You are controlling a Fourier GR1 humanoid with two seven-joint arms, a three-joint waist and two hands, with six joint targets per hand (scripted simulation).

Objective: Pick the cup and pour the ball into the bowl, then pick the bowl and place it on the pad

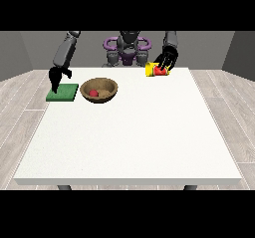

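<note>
While the robot stands behind the white bench (129, 132), its two arms reach out over the far edge toward me. At the view's right, the hand (167, 60) has its dark fingers curled around the yellow cup (151, 69), which lies tipped on its side near the bench's far right corner, its red patch facing forward. I cannot tell whether the cup touches the bench or is held just above it. Well apart from it, toward the far left of the bench, sits the brown wooden bowl (99, 90), upright, and a small red ball (93, 91) rests inside it, a little left of the bowl's middle. Just beside the bowl, on its left, lies the flat green pad (63, 93), close to the bench's left edge; bowl and pad are near each other, yet I see a thin strip of white between them. The hand at the view's left (55, 77) hangs from its grey forearm over the far left corner of the pad, fingers pointing downward at it and holding nothing; whether those fingers are straight or bent I cannot tell from where I stand, nor whether their tips meet the pad. The robot's torso, with purple rings at the shoulders, shows between the two arms.
</note>
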